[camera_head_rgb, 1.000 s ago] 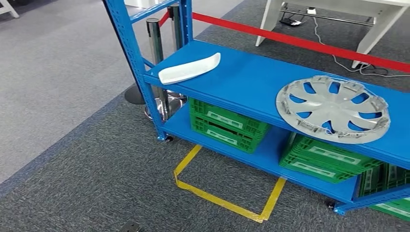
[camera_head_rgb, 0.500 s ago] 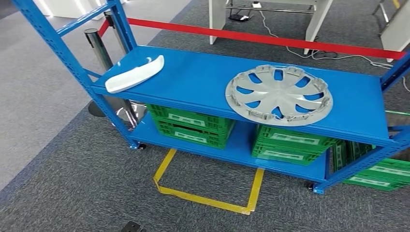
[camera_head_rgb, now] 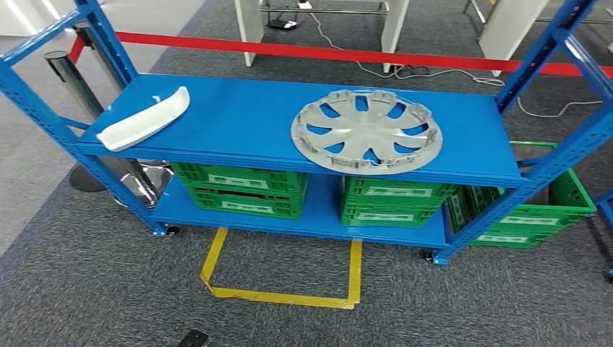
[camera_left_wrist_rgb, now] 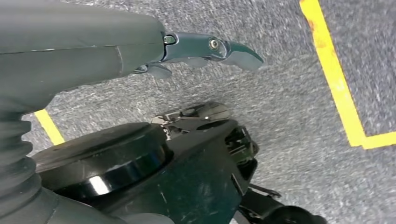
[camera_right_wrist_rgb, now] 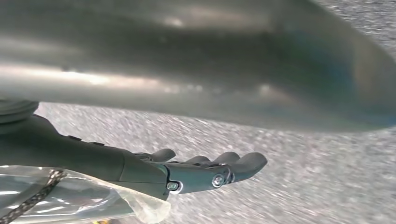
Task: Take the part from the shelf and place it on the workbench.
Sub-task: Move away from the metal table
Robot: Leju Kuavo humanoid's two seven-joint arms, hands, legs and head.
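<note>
Floor: grey carpet (camera_head_rgb: 87, 289) all around, with a yellow tape outline (camera_head_rgb: 282, 293) stuck down right in front of the shelf, open on its far side.
Shelf: blue metal rack (camera_head_rgb: 238, 119) with a top deck and a lower deck, blue uprights at the corners.
Hubcap: silver wheel cover (camera_head_rgb: 366, 131) lying flat on the top deck, right of the middle and close to the front edge. Pretty sure this or the white piece is the part, can't tell which.
White piece: long curved white plastic part (camera_head_rgb: 143, 119) lying at the top deck's left end, one tip at the front edge just inside the left front corner.
Crates: green plastic crates (camera_head_rgb: 238, 189) stacked on the lower deck, a second stack (camera_head_rgb: 394, 202) beside it, and more green crates (camera_head_rgb: 531, 210) on the floor off the rack's right end.
Background: red barrier belt (camera_head_rgb: 325, 53) running behind the rack from a chrome post (camera_head_rgb: 69, 76) at the left, white table legs (camera_head_rgb: 249, 20) and some cables (camera_head_rgb: 405, 71) further back.
Left hand: hangs down (camera_left_wrist_rgb: 116, 51) over the carpet, dark fingers (camera_left_wrist_rgb: 233, 49) stretched out straight, nothing in it.
Right hand: same deal (camera_right_wrist_rgb: 187, 170), fingers (camera_right_wrist_rgb: 243, 163) extended and only slightly curled over the carpet, holding nothing, so both are loose and well away from the rack.
</note>
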